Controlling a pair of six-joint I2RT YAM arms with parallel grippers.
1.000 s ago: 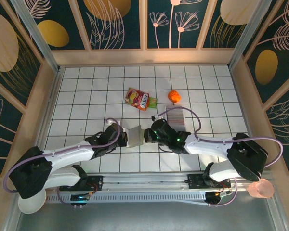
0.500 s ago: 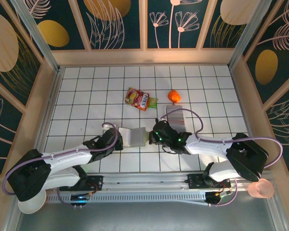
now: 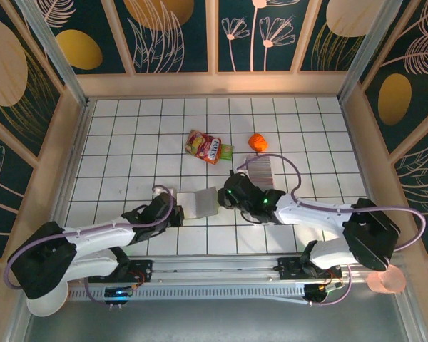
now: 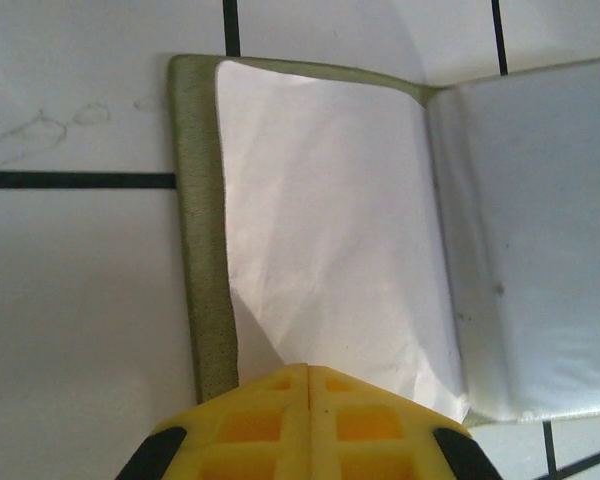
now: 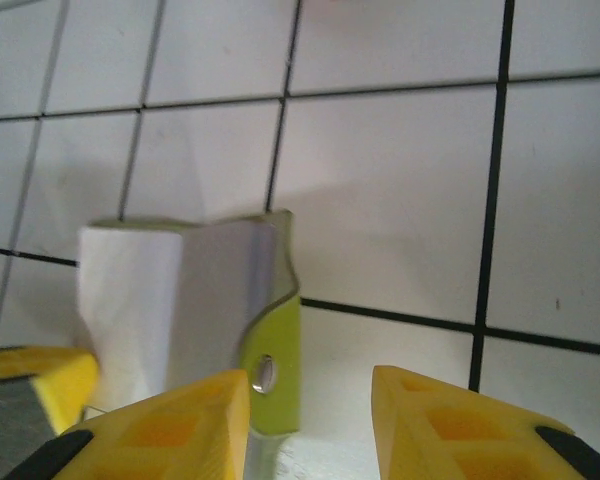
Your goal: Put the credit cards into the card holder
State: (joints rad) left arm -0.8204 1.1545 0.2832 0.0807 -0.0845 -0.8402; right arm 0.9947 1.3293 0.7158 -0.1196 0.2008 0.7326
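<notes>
White tiles ruled in black cover the table (image 3: 128,135), boxed in by dark teal walls (image 3: 175,35) with gold leaf patterns. Between the 2 grippers lies the card holder (image 3: 197,203), opened, pale inside up. The left gripper (image 4: 308,385) has its fingers pressed together at the holder's edge; the right gripper (image 5: 310,415) has its fingers apart, the green flap beside 1 of them. The credit cards (image 3: 262,169) sit just beyond the right gripper.

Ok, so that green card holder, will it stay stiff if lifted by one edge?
Probably not: the card holder lies open with a creased lining, and the right wrist view shows one leaf bowing up, so it likely flops at the fold. It looks thin and light, so a push may slide it across the tiled table.
</notes>
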